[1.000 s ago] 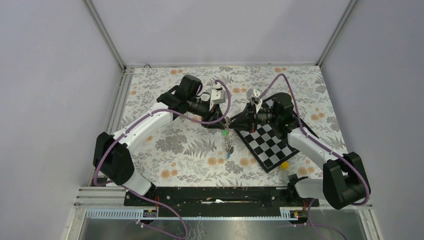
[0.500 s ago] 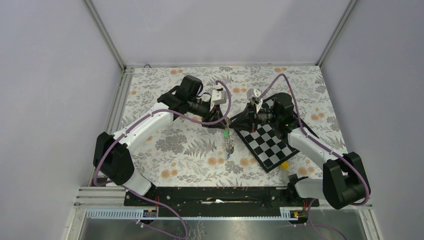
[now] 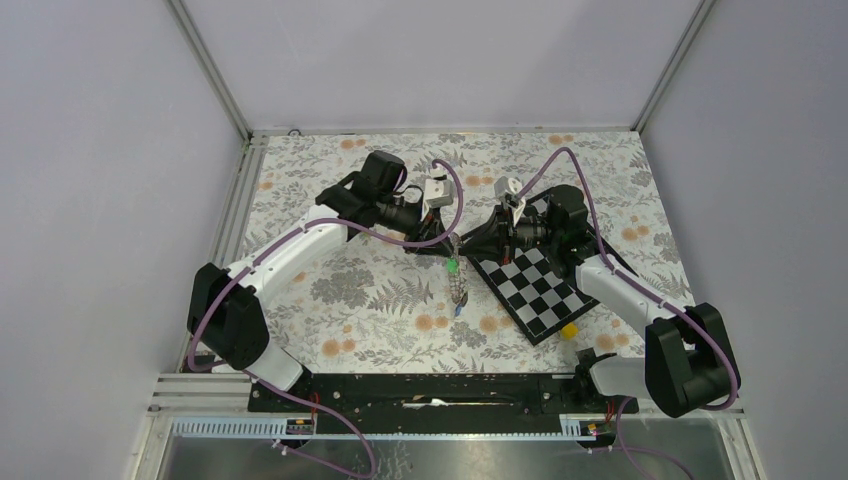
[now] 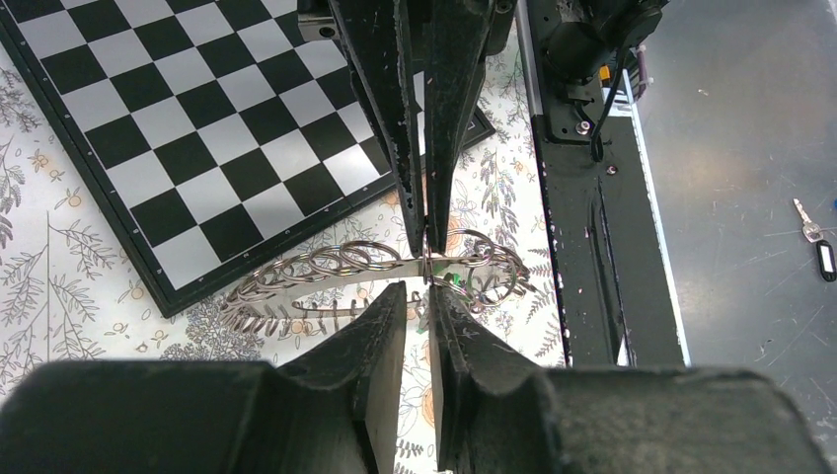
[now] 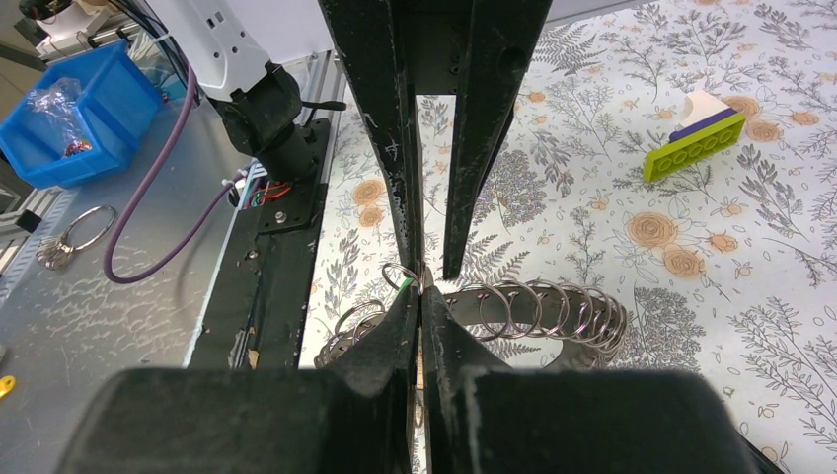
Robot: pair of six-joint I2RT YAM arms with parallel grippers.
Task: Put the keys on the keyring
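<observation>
The two arms meet just off the left corner of the black-and-white checkerboard (image 3: 535, 288), fingertips pointing at each other above the floral tablecloth (image 3: 370, 300). The right gripper (image 5: 420, 294) is pinched tight, its two fingers pressed together on one ring at the upper end of the keyring (image 4: 326, 265). The left gripper (image 4: 417, 294) faces it from the side away from the board; its jaws stand only a narrow gap apart, one on either side of the same end of the chain; whether they already press on the metal I cannot tell. The keyring is a long string of linked silver rings. In the top view it dangles from the pinched end, just beside the board's left corner and down along its near-left edge, apart from the board itself. A green key (image 3: 452, 267) shows near the top of the strand, close under the fingertips. A blue key (image 3: 456, 311) shows at the low end, nearer the arm bases than the board's left corner. A small yellow block (image 3: 568, 331) lies on the cloth just beside the board's near-right edge, well apart from both grippers.
</observation>
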